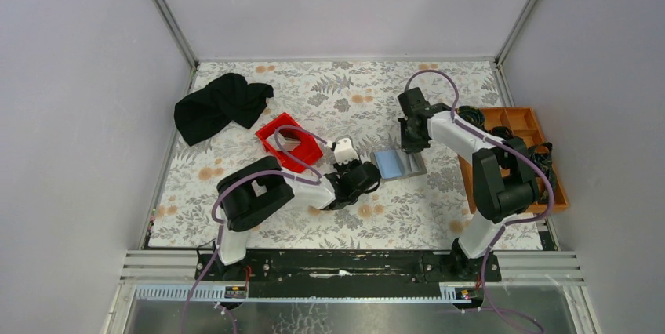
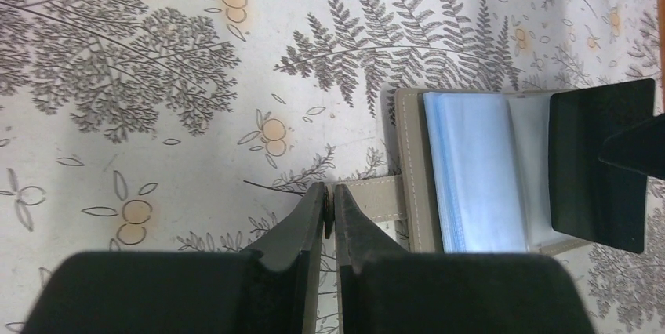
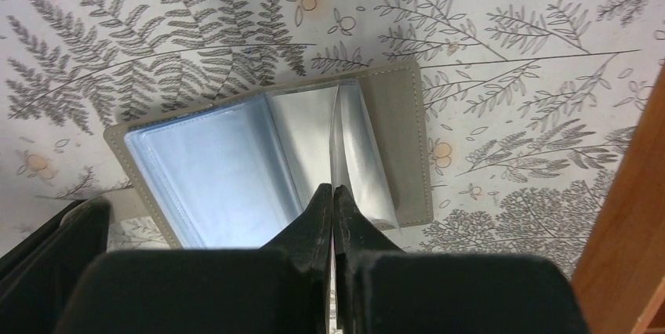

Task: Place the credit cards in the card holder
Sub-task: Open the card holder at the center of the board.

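Note:
The grey card holder (image 1: 400, 165) lies open on the patterned table, its clear sleeves facing up. It also shows in the left wrist view (image 2: 410, 154) and the right wrist view (image 3: 404, 126). My left gripper (image 1: 373, 172) (image 2: 330, 207) is shut on the holder's grey strap (image 2: 380, 197) at its left edge. My right gripper (image 1: 410, 144) (image 3: 333, 193) is shut on a dark card (image 2: 596, 169), held on edge over the holder's right half. In the right wrist view the card shows only as a thin edge. The left sleeves (image 2: 470, 169) look light blue; I cannot tell if a card is inside.
A red plastic bin (image 1: 267, 137) with a pale item inside stands left of the holder, behind my left arm. A black cloth (image 1: 220, 107) lies at the back left. An orange compartment tray (image 1: 524, 122) (image 3: 627, 216) sits by the right wall, close to my right arm.

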